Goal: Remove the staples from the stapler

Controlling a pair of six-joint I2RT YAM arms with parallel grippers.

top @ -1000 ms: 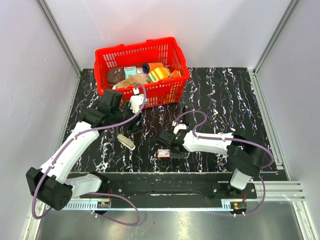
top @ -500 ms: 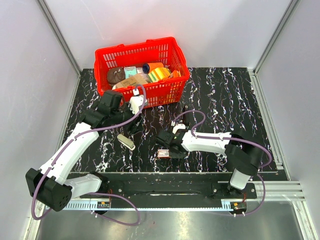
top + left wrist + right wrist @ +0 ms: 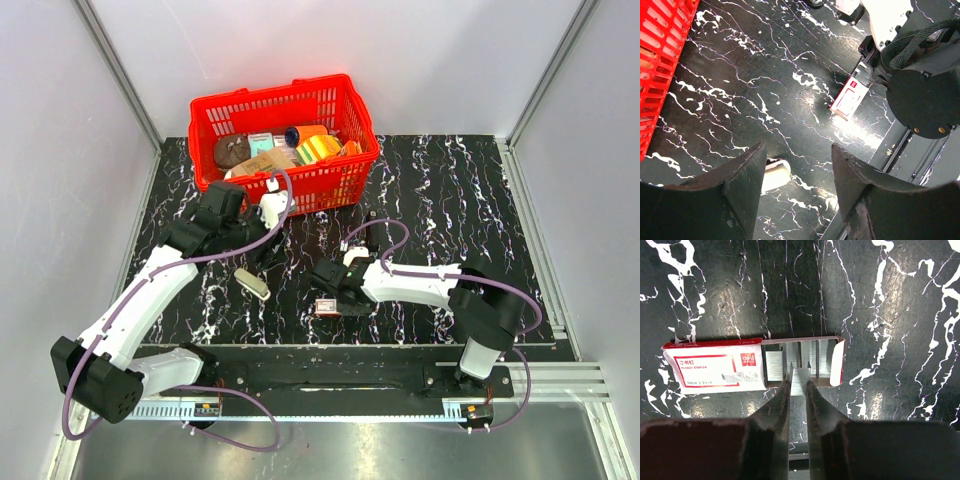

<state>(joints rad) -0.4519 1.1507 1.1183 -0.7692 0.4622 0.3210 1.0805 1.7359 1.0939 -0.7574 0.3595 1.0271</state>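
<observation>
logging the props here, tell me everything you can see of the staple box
The staple box is a small cardboard carton, white with red borders and print, lying flat on the black marbled table. Its inner tray stands pulled out to one side, showing rows of silvery staple strips. The right gripper pinches one strip at the tray's near edge.

Red plastic mesh basket [image 3: 300,185] sits at the far edge of the black marbled tabletop [image 3: 450,200], left of centre, with packed goods inside. Cream plastic stapler [image 3: 253,283] lies in front of it, below the left gripper [image 3: 797,155], whose fingers are apart and clear of it. White cardboard staple box [image 3: 325,306] lies right of the stapler, closer to the near edge, tray slid out. Right gripper [image 3: 797,385] pinches a metal staple strip [image 3: 799,376] at the tray's edge.
</observation>
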